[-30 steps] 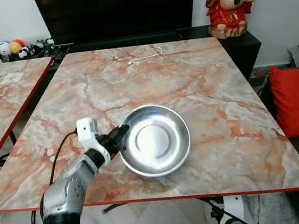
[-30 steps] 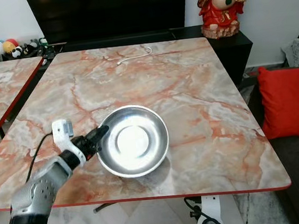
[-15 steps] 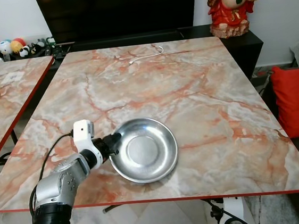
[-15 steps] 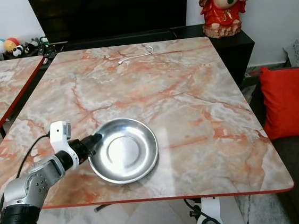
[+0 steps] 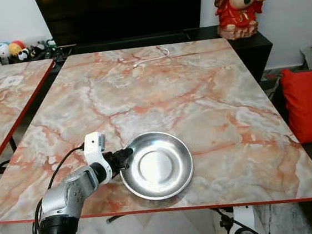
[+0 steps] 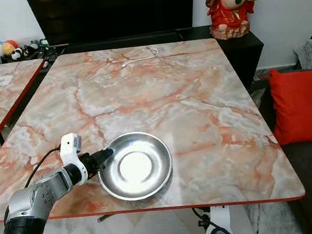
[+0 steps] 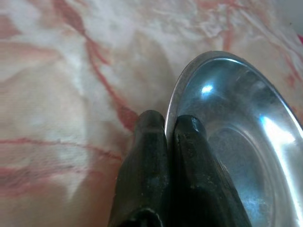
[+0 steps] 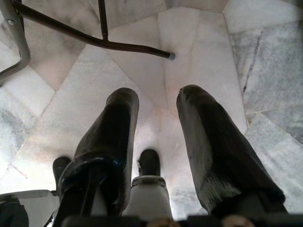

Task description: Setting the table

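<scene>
A marble-patterned worktop (image 5: 158, 89) with a red edge is filling most of the head views, and a second worktop (image 5: 3, 94) of the same pattern is standing off its left side. Behind the far edge a dark cabinet (image 5: 128, 13) is running along the wall, with a red figurine (image 5: 240, 4) sitting on a low black stand past the far right corner. A red cushion (image 5: 310, 103) is lying beyond the right edge. A white cable (image 5: 151, 57) is resting near the middle of the far edge.

The steel bowl (image 5: 156, 165) is sitting close to the near edge, about at its middle, and it is probably lying flat on the marble, though its underside is hard to make out. The silver left arm is reaching in over the near left corner, and the left pincer (image 5: 124, 155) is clamping the bowl's left rim. In the left wrist view the two black fingers (image 7: 189, 156) are pressing together with the thin rim between them, one inside the bowl (image 7: 246, 142) and one outside.

The right pincer (image 8: 156, 137) is hanging idle below the worktop, its fingers (image 8: 208, 142) standing well apart above the pale tiled floor (image 8: 265, 71) and a dark metal bar (image 8: 94, 40).
</scene>
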`<state>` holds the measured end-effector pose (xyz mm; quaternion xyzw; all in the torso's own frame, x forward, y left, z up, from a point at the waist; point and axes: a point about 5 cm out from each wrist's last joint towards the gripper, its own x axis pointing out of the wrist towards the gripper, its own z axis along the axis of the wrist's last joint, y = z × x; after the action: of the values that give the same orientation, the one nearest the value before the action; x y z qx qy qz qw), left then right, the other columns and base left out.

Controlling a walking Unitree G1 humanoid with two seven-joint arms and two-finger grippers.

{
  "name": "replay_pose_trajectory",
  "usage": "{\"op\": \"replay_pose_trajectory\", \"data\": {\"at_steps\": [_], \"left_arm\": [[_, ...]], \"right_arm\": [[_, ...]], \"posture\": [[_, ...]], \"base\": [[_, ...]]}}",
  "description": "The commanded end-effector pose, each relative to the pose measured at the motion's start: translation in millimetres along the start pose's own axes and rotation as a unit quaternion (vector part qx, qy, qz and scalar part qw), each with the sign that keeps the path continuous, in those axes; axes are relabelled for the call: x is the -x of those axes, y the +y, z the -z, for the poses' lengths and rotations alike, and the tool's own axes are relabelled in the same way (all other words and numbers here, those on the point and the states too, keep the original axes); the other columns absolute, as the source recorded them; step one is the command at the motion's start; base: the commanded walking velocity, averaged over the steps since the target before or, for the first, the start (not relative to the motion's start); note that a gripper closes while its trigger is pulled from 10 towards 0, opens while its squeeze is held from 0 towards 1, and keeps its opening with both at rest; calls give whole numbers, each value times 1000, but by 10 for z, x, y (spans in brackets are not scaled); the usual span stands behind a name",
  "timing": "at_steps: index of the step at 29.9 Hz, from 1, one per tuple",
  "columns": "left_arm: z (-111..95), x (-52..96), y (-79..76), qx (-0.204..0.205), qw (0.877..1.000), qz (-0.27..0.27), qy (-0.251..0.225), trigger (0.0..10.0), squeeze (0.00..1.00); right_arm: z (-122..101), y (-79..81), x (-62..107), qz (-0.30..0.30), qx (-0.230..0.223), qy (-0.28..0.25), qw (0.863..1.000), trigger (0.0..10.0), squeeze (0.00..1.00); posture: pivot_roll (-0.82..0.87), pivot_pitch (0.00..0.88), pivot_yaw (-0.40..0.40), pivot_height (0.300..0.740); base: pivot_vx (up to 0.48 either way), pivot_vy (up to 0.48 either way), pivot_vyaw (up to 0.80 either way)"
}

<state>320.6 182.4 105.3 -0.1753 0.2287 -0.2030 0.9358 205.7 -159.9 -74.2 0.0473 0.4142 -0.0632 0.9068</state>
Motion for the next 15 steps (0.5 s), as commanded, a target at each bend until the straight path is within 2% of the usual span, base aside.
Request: {"op": "replay_pose_trajectory", "data": {"at_steps": [1, 3, 5, 6, 7, 13, 14, 15], "left_arm": [[66, 43, 67, -27, 999, -26, 30, 10000, 0], [66, 46, 65, -29, 999, -25, 30, 10000, 0], [56, 45, 57, -37, 999, -22, 31, 10000, 173], [55, 45, 56, -38, 999, -22, 32, 10000, 173], [53, 43, 54, -41, 998, -22, 32, 10000, 306], [60, 39, 52, -44, 998, -23, 36, 10000, 325], [67, 38, 49, -45, 998, -22, 38, 10000, 596], [74, 36, 45, -47, 998, -21, 39, 10000, 596]], "right_arm": [[14, 7, 2, -2, 6, 4, 1000, 10000, 0], [12, 8, 2, -3, 8, 4, 1000, 10000, 0], [11, 13, 1, -3, 8, 4, 1000, 10000, 0], [11, 14, 1, -3, 8, 4, 1000, 10000, 0], [12, 15, 2, -3, 6, 3, 1000, 10000, 0], [13, 17, 2, -1, 2, 3, 1000, 10000, 0], [13, 17, 2, -1, 2, 3, 1000, 10000, 0], [14, 18, 2, -1, 2, 3, 1000, 10000, 0]], "posture": [[-37, 0, 25, 740], [-37, 0, 25, 740], [-37, 0, 27, 740], [-37, 0, 27, 740], [-37, 0, 27, 740], [-41, 0, 30, 740], [-41, 0, 30, 740], [-41, 0, 30, 740]], "base": [[0, 0, 0], [0, 0, 0], [0, 0, 0], [0, 0, 0], [0, 0, 0], [0, 0, 0], [0, 0, 0], [0, 0, 0]]}}
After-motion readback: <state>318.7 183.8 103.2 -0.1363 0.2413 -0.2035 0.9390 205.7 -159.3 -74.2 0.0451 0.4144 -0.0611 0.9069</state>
